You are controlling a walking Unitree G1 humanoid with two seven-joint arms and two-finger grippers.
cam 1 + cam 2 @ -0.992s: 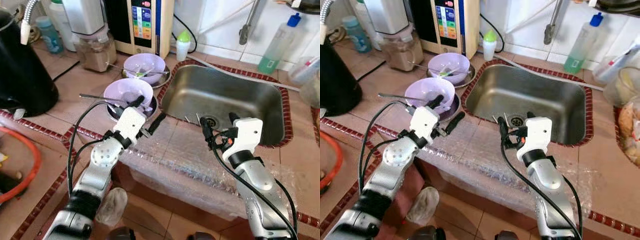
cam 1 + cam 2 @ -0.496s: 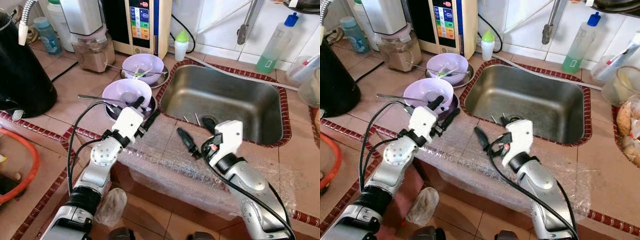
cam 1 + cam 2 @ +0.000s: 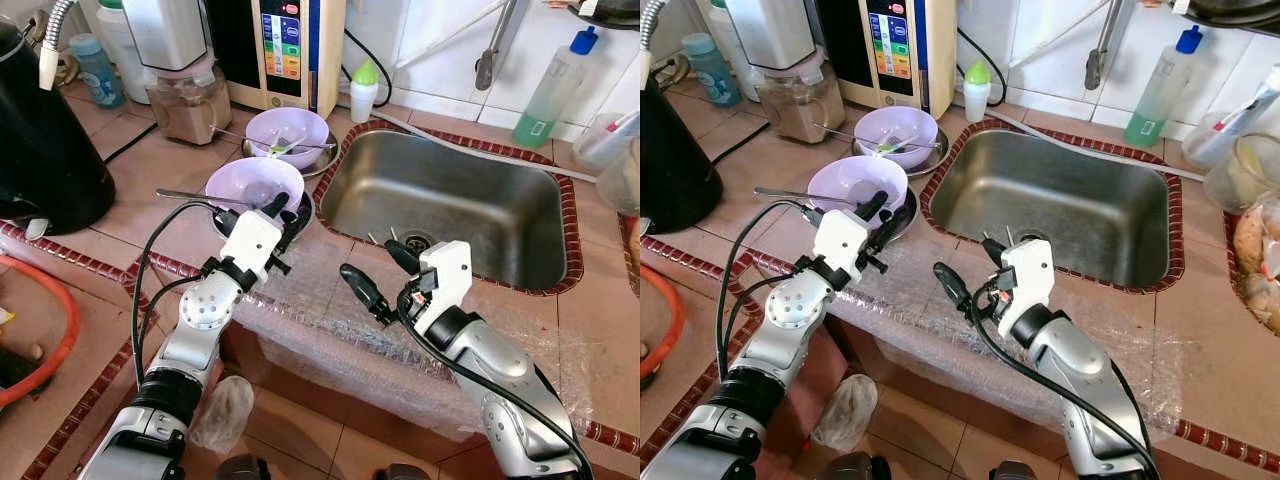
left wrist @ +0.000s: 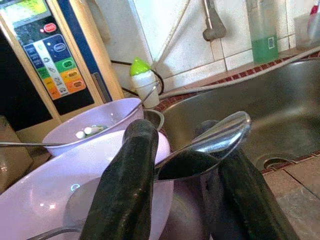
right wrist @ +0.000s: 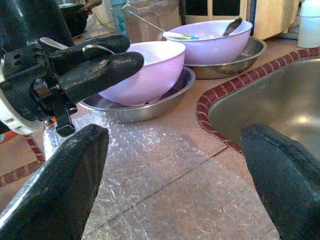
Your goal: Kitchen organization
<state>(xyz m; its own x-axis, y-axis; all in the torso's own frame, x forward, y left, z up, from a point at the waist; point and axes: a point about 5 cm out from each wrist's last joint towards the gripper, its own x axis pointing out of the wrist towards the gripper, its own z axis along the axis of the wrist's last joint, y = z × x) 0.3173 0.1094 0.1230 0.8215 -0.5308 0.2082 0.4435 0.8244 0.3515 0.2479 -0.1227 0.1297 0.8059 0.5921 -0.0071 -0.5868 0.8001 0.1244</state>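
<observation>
Two lilac bowls on the counter left of the sink [image 3: 560,215], each seated in its own steel dish. Near bowl [image 3: 254,184] sits just beside the sink's front-left corner; far bowl [image 3: 288,132] is behind it, toward the wall, with a utensil and small bits inside. One long-handled utensil [image 3: 185,195] lies across the near bowl's left rim. At least two spoons. One sheet of bubble wrap [image 3: 330,325] draped over the counter's front edge.

Against the wall: one panel appliance [image 3: 290,45], one blender [image 3: 180,60], one small white bottle with green cap [image 3: 366,90], one green soap bottle [image 3: 555,85] right of the tap. One black kettle [image 3: 45,140] at far left.

Left gripper [image 3: 281,215]: arm reaches up and forward, fingers at the near bowl's right rim, partly open around a spoon; in the left wrist view the spoon's bowl sticks out between the fingers.

Right gripper [image 3: 376,275]: forearm angled in from the lower right, wrist turned toward the left arm, held above the wrap in front of the sink; fingers spread wide, nothing between them.
</observation>
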